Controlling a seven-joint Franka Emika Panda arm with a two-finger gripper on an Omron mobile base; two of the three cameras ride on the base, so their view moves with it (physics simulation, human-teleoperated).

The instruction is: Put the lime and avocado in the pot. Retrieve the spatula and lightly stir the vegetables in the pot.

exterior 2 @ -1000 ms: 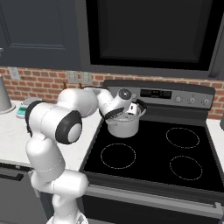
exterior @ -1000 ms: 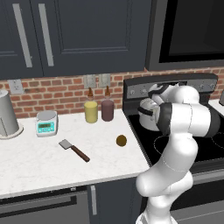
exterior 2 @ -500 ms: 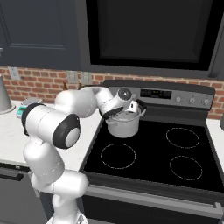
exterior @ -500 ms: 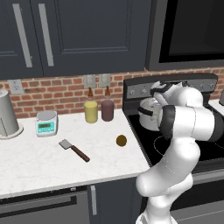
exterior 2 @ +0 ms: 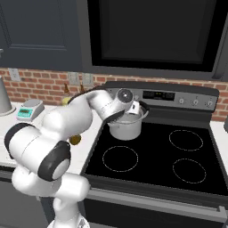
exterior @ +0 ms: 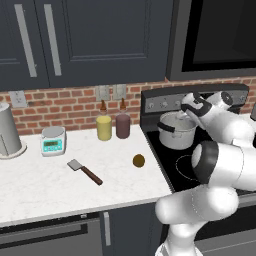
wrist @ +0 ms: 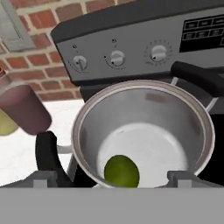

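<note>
While the pincer (wrist: 111,181) hangs spread apart, the lime (wrist: 121,171) lies below in the pot (wrist: 87,127).

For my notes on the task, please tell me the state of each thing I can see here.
lime: inside the pot
pot: upright on the stove, uncovered
avocado: on the counter
spatula: flat on the counter
gripper: open, above the pot, holding nothing

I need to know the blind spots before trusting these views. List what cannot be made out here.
- Gripper: right base view, fingertips hidden by the hand's body above the pot.
- Pot's inside: both base views, hidden by its wall.
- Lime: hand view, lower edge cut off.
- Scale display: left base view, too small to read.
</note>
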